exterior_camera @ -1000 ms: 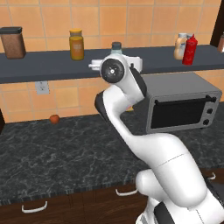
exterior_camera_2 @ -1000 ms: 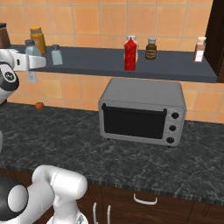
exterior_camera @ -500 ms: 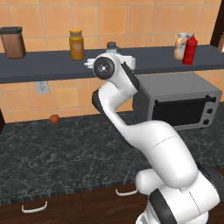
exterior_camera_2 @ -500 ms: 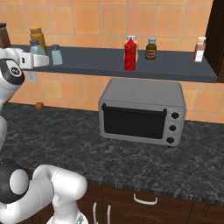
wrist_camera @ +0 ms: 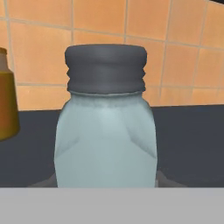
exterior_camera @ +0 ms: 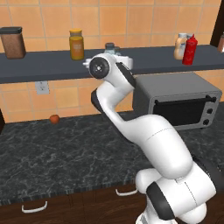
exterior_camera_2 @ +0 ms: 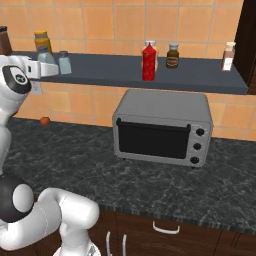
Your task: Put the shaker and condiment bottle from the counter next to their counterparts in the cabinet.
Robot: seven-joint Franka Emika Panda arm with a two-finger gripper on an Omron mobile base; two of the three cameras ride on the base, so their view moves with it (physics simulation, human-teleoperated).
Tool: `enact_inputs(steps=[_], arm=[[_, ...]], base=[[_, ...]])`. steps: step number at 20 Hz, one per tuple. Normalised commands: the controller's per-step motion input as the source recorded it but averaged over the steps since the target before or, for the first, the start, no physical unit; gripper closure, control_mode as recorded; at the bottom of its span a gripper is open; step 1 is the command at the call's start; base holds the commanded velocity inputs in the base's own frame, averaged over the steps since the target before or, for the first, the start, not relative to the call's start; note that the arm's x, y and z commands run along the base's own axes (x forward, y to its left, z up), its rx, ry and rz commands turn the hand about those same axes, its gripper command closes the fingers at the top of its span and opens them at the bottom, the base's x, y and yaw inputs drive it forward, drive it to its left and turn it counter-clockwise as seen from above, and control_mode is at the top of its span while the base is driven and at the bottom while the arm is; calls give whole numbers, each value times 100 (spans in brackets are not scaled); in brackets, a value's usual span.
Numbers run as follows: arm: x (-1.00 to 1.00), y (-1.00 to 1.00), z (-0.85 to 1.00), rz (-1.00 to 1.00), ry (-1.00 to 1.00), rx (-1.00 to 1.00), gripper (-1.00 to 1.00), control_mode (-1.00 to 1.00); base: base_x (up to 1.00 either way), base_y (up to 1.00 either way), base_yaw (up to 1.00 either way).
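Just above the cabinet (exterior_camera_2: 125, 75) shelf, beside its twin (exterior_camera_2: 64, 62), the shaker (wrist_camera: 106, 127) is seen upright in the pincer (exterior_camera_2: 47, 69); it is not yet set down. Judged light, rigid and smooth-walled; best held mid-body, below the grey cap (wrist_camera: 106, 68).

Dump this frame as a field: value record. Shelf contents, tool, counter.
red bottle: upright on cabinet, beside beige bottle
shakers: two pale ones at the shelf's left part; one stands free, the other is by the arm's hand
tool: at shelf height by the shakers; shut on one of them
hand view: shaker upright, close in front, amber jar beside it
counter: microwave, small orange-red thing near the wall
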Motion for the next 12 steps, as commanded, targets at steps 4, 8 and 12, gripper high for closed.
enact_inputs(steps=[4,8,12], arm=[[9,2,-15,-2,0,0,100,-100],[11,1,-19,-2,0,1,100,-100],[22,0,-10,-3,0,1,100,-100]], base=[[0,0,0],[0,0,0],[0,0,0]])
